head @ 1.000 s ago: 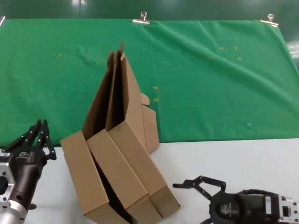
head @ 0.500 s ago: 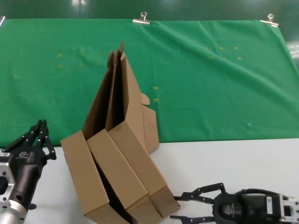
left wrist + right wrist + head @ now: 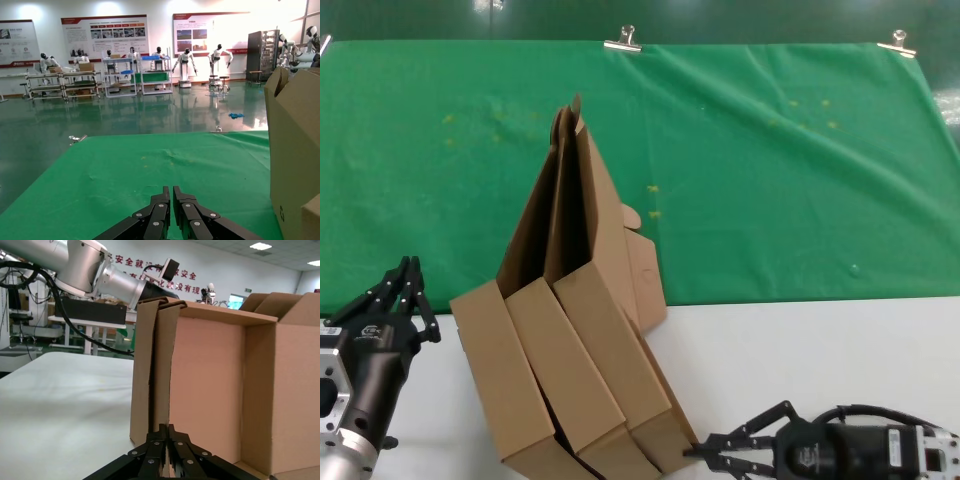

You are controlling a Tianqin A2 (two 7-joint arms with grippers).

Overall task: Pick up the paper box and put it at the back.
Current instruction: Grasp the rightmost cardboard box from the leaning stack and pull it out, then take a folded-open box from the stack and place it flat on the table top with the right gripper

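Three alike brown cardboard boxes stand on edge and lean together at the table's front. The rightmost is the paper box (image 3: 620, 350); its lid rises over the green cloth (image 3: 770, 180). My right gripper (image 3: 698, 452) lies low at the box's front right corner. In the right wrist view the gripper (image 3: 167, 429) is shut, with the cardboard edge of the box (image 3: 210, 380) between the fingers. My left gripper (image 3: 408, 268) is shut and empty, parked left of the boxes. In the left wrist view it (image 3: 171, 190) points out over the cloth (image 3: 150, 170).
The other two boxes (image 3: 500, 380) (image 3: 560, 360) lean against the paper box on its left. Silver binder clips (image 3: 623, 40) (image 3: 895, 42) hold the cloth's far edge. White tabletop (image 3: 820, 350) runs along the front. My left arm (image 3: 100, 270) shows in the right wrist view.
My right gripper has stayed near the box's corner and closed from open. The leaning boxes have shifted slightly. The left arm has not moved.
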